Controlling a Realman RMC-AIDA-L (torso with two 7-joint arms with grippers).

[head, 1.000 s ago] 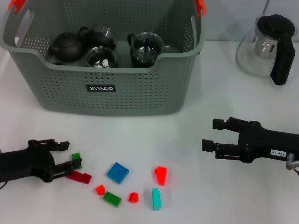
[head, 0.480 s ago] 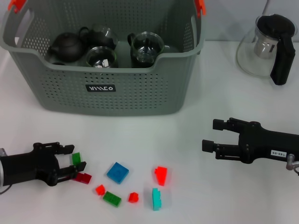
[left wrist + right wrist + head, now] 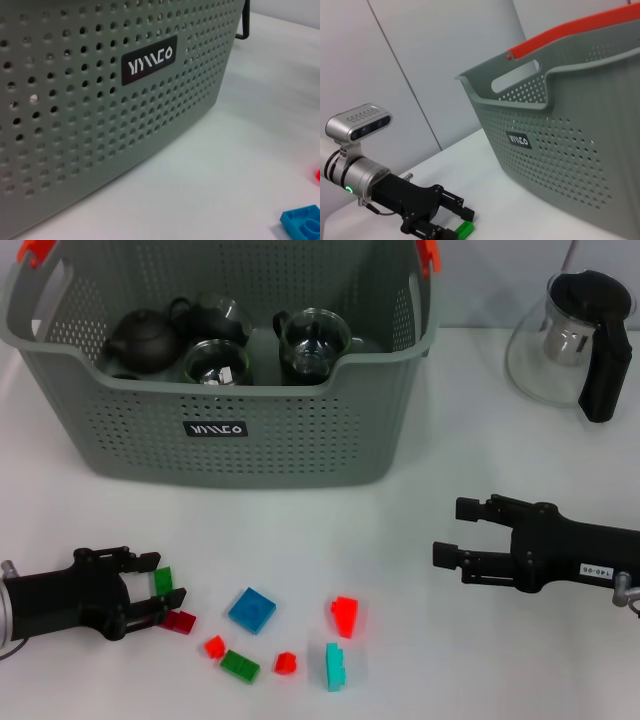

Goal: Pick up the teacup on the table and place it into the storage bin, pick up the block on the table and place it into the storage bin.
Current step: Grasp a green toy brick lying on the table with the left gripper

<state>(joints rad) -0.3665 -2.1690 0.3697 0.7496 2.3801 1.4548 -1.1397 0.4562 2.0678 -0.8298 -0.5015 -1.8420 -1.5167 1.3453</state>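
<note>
A small black label (image 3: 150, 60) with white stylised lettering is fixed on the front wall of the storage bin (image 3: 300, 440); in the left wrist view it can be read roughly as "YYMCO", though the letters are drawn so angularly that the exact spelling cannot be settled. The same label is seen in the head view and in the right wrist view, where the characters are too small to be made out. A white sticker (image 3: 595, 569) with dark print is carried on the body of the right gripper (image 3: 448, 530); its characters are too small to be read with confidence.
</note>
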